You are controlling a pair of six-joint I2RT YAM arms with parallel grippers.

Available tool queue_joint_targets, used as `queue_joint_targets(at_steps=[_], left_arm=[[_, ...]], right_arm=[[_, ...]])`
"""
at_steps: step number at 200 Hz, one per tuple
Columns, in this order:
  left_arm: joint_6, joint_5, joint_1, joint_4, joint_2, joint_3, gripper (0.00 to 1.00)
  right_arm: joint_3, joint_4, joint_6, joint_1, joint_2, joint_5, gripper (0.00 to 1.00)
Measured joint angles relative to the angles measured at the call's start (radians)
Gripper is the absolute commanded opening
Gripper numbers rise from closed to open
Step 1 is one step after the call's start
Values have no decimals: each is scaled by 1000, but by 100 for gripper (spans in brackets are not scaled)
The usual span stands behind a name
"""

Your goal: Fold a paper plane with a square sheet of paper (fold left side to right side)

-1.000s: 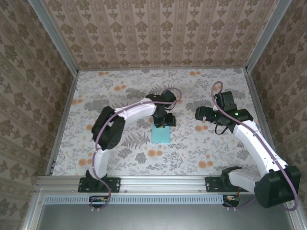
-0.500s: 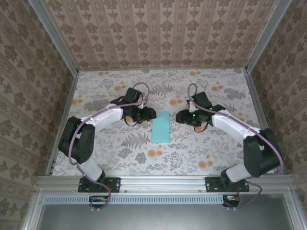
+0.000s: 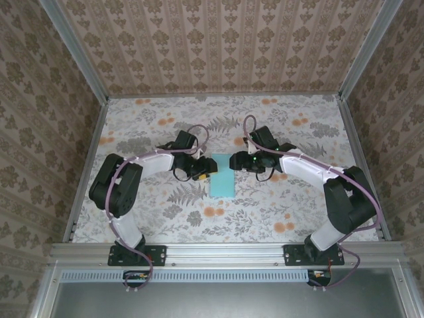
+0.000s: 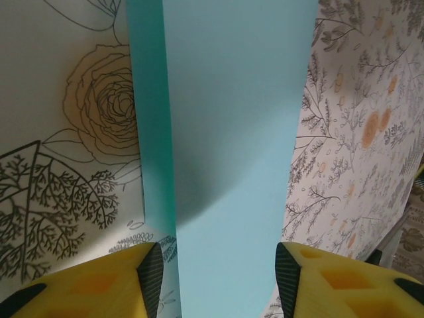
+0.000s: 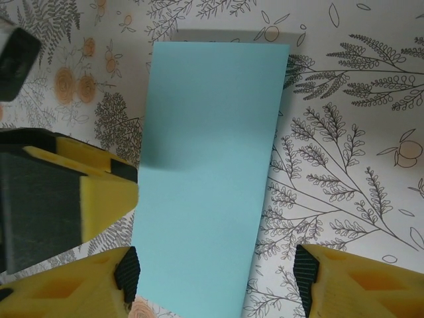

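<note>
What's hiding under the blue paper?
The paper lies flat on the flowery table cover, which shows all around it. Whatever sits right beneath is covered, so I cannot tell.

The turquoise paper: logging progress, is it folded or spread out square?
Folded: the paper lies as a narrow rectangle, not a square, and the left wrist view shows a darker second layer along one long edge.

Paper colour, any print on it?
The paper is plain light turquoise, unprinted; best seen from the right wrist.

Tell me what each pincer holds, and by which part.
Nothing is held. The left pincer and right pincer both stand open over the paper, which lies on the table.
</note>
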Motion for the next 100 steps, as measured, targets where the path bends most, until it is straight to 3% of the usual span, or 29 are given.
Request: queue_joint_targets(at_steps=[18,63,100], left_arm=[[-6,4,-1,6,20,0,43],[-30,27,-11,24,43,2,16],[-37,36,-13,25,43,2,4]], right_arm=[[-18,4,-16,0,-18,7,72],[-120,26,-69,17,-155,43,79],[-216,52,-132,137,-270,147,82]])
